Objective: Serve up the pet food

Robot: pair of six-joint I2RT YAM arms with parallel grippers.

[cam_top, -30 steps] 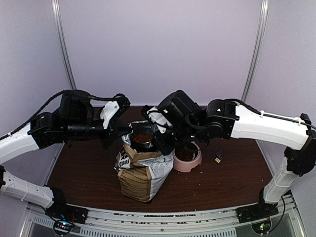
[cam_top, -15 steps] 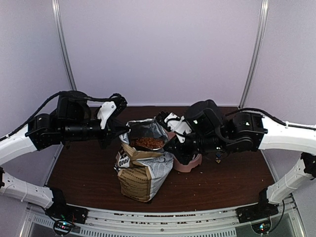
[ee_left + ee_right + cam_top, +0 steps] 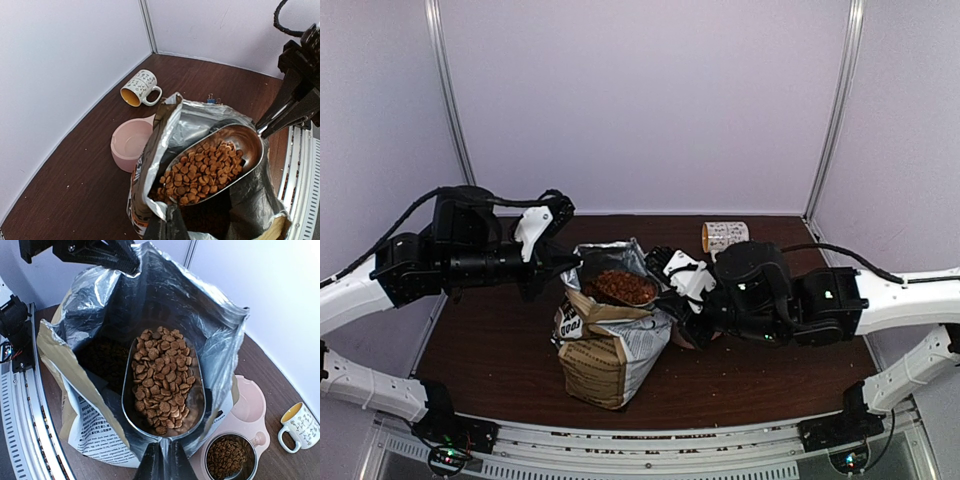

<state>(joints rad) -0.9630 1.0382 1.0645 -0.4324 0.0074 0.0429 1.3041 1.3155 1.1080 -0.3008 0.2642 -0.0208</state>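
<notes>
- Steel scoop (image 3: pixel 162 390), heaped with pet food (image 3: pixel 160 370), is hovering in the mouth of the open bag (image 3: pixel 150 295); my right hand (image 3: pixel 162 462) is clamping its handle, fingers closed tight on it.
- My left hand (image 3: pixel 127 262) is pinching the left foil rim of the bag, closed on it, and holding the mouth wide.
- I am reading this as the carry: the load is up and needs taking across to the pink bowl (image 3: pixel 252 405), which is sitting just beside the bag on the counter (image 3: pixel 280 475).
- One well is holding a steel dish (image 3: pixel 227 435) already filled with kibble; the other pink well looks bare, so I am probably aiming there.
- To do it well, I am thinking of keeping the scoop level, since the pellets are piled close to its edge.
- I should be lifting clear of the near foil lip before swinging, so nothing is knocked loose.
- Tipping low and slowly over the well should be stopping pellets from bouncing out.
- My left hand should be staying firm so the bag is not slumping.
</notes>
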